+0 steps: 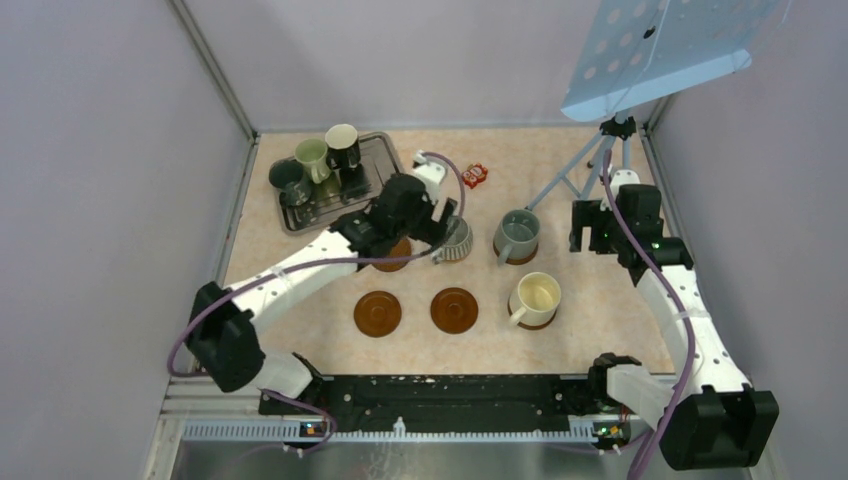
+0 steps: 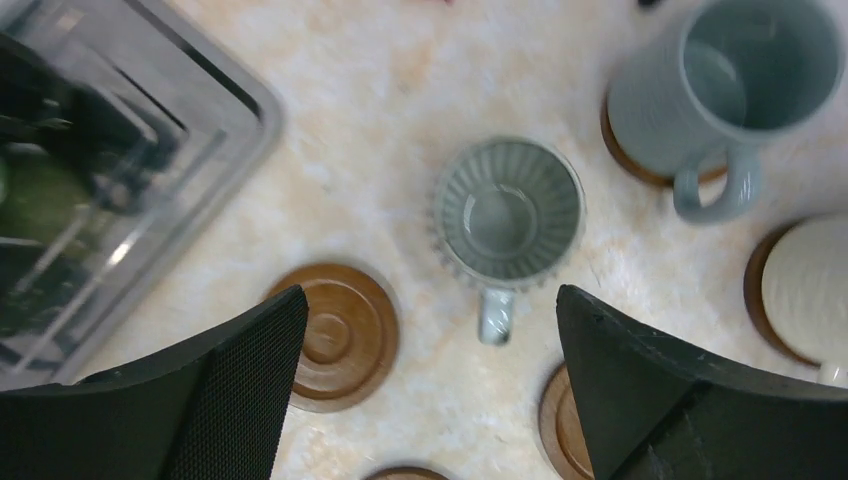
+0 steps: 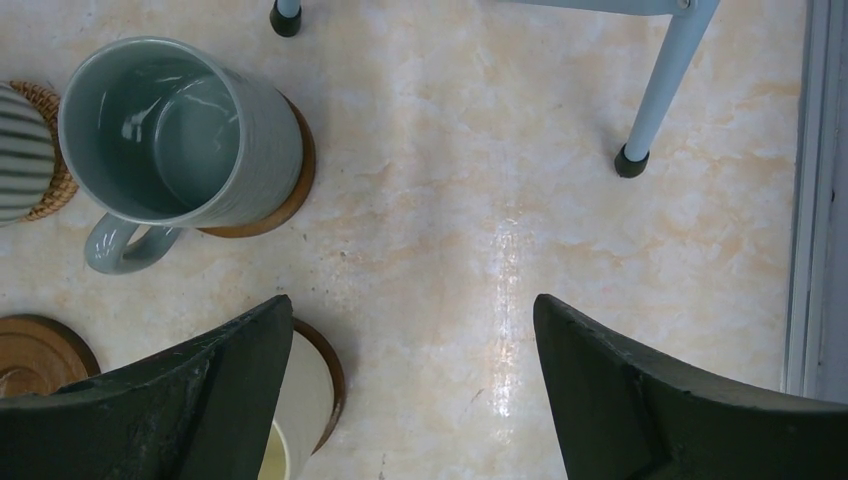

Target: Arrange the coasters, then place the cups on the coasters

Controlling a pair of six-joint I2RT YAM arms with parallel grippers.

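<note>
The ribbed grey cup [image 1: 455,240] [image 2: 510,213] stands upright on a tan woven coaster [image 3: 62,160]. My left gripper [image 1: 432,225] [image 2: 430,300] hangs open just above it, holding nothing. A grey-blue cup [image 1: 517,237] [image 3: 175,130] and a cream cup [image 1: 535,298] each sit on a dark coaster. Bare dark coasters lie at the front [image 1: 377,313] [image 1: 454,310], and another [image 2: 335,335] lies under my left wrist. My right gripper [image 1: 590,225] [image 3: 412,305] is open over bare table, right of the cups. Three more cups [image 1: 315,165] stand in the tray.
The metal tray [image 1: 378,165] [image 2: 250,100] sits at the back left. A small red packet [image 1: 474,176] lies at the back middle. A tripod stand [image 1: 600,160] with a blue perforated panel [image 1: 660,50] has its feet [image 3: 630,160] at the back right, near the side wall.
</note>
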